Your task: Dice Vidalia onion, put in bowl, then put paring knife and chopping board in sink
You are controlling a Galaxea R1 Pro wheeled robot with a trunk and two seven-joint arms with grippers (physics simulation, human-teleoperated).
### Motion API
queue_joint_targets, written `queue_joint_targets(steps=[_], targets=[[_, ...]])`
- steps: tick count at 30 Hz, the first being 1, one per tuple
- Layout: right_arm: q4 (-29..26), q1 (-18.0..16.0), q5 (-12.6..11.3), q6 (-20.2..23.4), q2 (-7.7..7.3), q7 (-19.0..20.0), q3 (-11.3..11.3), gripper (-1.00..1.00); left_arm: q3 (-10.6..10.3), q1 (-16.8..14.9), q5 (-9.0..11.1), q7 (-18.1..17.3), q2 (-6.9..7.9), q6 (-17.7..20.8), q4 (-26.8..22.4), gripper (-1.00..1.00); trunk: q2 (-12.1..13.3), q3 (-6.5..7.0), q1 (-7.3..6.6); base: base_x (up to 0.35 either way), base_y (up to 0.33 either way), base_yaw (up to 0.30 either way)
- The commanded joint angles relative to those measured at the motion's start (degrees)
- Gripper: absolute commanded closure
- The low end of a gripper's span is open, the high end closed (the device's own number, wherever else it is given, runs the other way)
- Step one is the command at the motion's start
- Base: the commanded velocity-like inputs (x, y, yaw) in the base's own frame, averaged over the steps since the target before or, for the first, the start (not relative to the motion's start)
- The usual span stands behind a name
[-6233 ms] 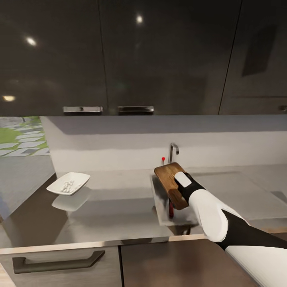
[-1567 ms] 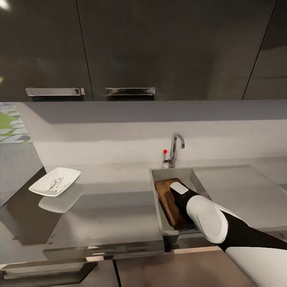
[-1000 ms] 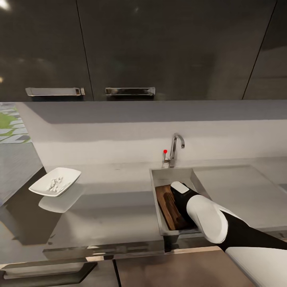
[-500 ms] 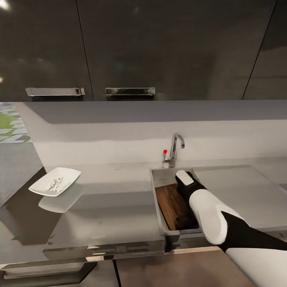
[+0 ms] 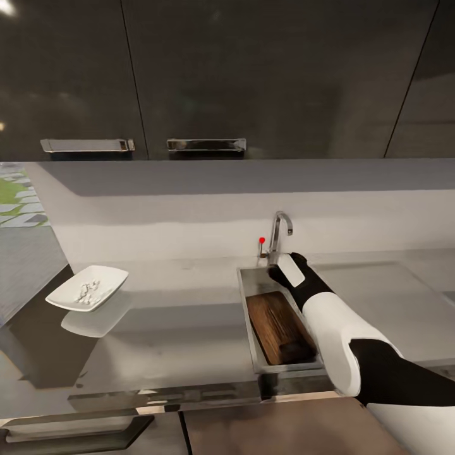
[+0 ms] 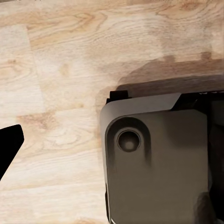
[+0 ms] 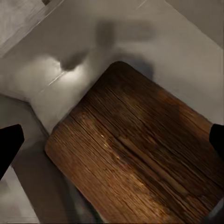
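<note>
The dark brown chopping board (image 5: 278,327) lies tilted inside the sink (image 5: 248,302), its grain plain in the right wrist view (image 7: 140,163). My right gripper (image 5: 279,273) hovers above the basin's far end near the chrome tap (image 5: 279,235) with its red knob (image 5: 261,240). It is open and holds nothing, and its dark fingertips (image 7: 9,145) stand wide apart over the board. The white bowl (image 5: 88,287) sits on the grey countertop (image 5: 170,335) at the left and holds the diced onion (image 5: 86,291). The paring knife is hidden. My left gripper's fingertip (image 6: 8,150) hangs over a wooden floor.
Dark glossy wall cabinets (image 5: 227,76) with metal handles hang above the counter. The flat drainboard (image 5: 379,303) stretches right of the basin. A drawer handle (image 5: 69,433) shows under the counter's front edge. The robot's dark base (image 6: 158,163) sits below my left gripper.
My right gripper lowered the chopping board into the sink, let it go, then rose and drew back toward the tap. The board has settled lower in the basin.
</note>
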Motion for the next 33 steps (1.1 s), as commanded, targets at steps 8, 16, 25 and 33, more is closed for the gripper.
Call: queue_joint_targets(steps=[8,16,25,33], targets=[[3.2,0.0,9.9,2.7,-2.21,10.0,-0.1,-1.00,-0.5,-0.1,0.6,0.0,-0.20,-0.6,0.2,-1.00,-0.1,-0.08,0.01,0.000,0.000,0.000],[4.1,0.0,17.5,2.8,-2.30,16.0,-0.1,-1.00,-0.5,-0.1,0.6,0.0,-0.32,-0.7,0.2,-1.00,-0.1,-0.08,0.01,-0.001,0.000,0.000],[3.7,0.0,18.5,2.5,-2.25,16.6,-0.1,-1.00,-0.5,-0.1,0.6,-0.1,-0.33,-0.7,0.2,-1.00,-0.1,0.58,0.01,-0.247,0.000,0.000],[3.5,0.0,18.5,2.3,-1.90,16.8,3.0,-1.00,-0.5,-0.1,0.6,-0.1,-0.37,-0.7,0.2,-1.00,-0.1,1.29,0.01,-0.330,0.000,0.000]])
